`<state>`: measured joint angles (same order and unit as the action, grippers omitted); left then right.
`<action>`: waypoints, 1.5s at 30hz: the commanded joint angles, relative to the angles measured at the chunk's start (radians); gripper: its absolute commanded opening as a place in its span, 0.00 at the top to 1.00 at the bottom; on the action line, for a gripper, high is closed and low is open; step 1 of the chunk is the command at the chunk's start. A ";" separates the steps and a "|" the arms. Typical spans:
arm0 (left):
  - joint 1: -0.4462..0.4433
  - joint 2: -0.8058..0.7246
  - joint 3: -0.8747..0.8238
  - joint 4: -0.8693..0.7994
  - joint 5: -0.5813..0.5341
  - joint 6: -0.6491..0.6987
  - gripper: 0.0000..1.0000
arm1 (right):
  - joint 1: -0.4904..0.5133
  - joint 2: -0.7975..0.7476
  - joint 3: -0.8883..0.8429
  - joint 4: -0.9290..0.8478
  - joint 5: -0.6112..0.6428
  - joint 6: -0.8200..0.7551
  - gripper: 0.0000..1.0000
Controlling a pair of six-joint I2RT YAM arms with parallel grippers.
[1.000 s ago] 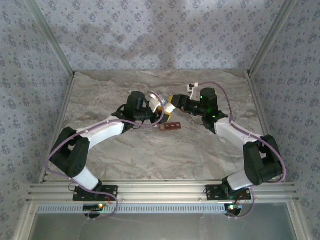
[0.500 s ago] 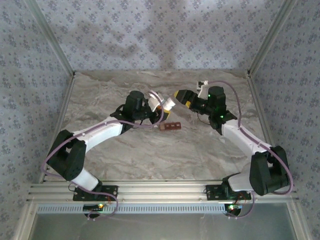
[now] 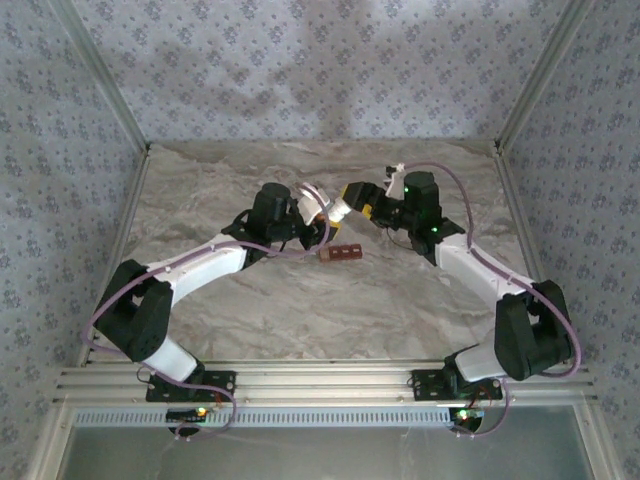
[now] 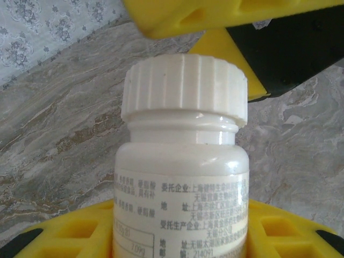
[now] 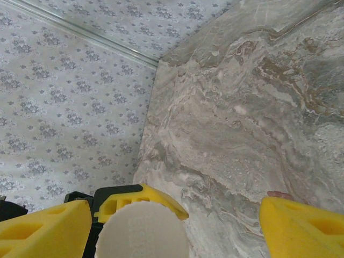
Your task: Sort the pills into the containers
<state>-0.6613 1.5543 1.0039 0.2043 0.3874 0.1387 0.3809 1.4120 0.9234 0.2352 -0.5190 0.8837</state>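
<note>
Back in at the cap after moving away half a second ago: the right gripper (image 3: pixel 352 195), clamped there a second ago and now with fingers spread wide. No change at the left gripper (image 3: pixel 320 212), the bottle or the strip on the table.

On the left wrist view: grips the white bottle (image 4: pixel 183 177) low on its body, one yellow finger (image 4: pixel 70 236) pressed to each side, so clamped on the bottle. Points the ribbed white cap (image 4: pixel 185 88) toward the right arm, with the yellow fingers of the right gripper (image 4: pixel 215 16) above and behind it.

On the right wrist view: looks down the right gripper (image 5: pixel 169 215) onto the round top of the cap (image 5: pixel 142 231). Sits between the two fingers (image 5: pixel 43 231), close to one and well apart from the other; cannot tell whether touching the near one.

On the top view: lies flat on the marble table (image 3: pixel 300 310), the dark red-brown strip of containers (image 3: pixel 342 252), just on the near side of the held bottle (image 3: pixel 335 207), touched by neither gripper.
</note>
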 commanded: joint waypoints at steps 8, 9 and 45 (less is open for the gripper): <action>-0.012 0.009 0.040 0.009 0.001 0.014 1.00 | 0.028 0.045 0.049 0.039 0.001 0.044 0.20; -0.012 0.010 0.041 0.008 0.001 0.015 1.00 | 0.029 0.045 0.049 0.043 0.001 0.046 0.22; -0.013 0.014 0.045 0.023 0.008 0.001 1.00 | 0.003 0.025 0.027 0.076 -0.045 0.063 0.46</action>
<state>-0.6697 1.5616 1.0187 0.2054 0.3775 0.1383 0.3893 1.4494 0.9436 0.3031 -0.5644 0.9531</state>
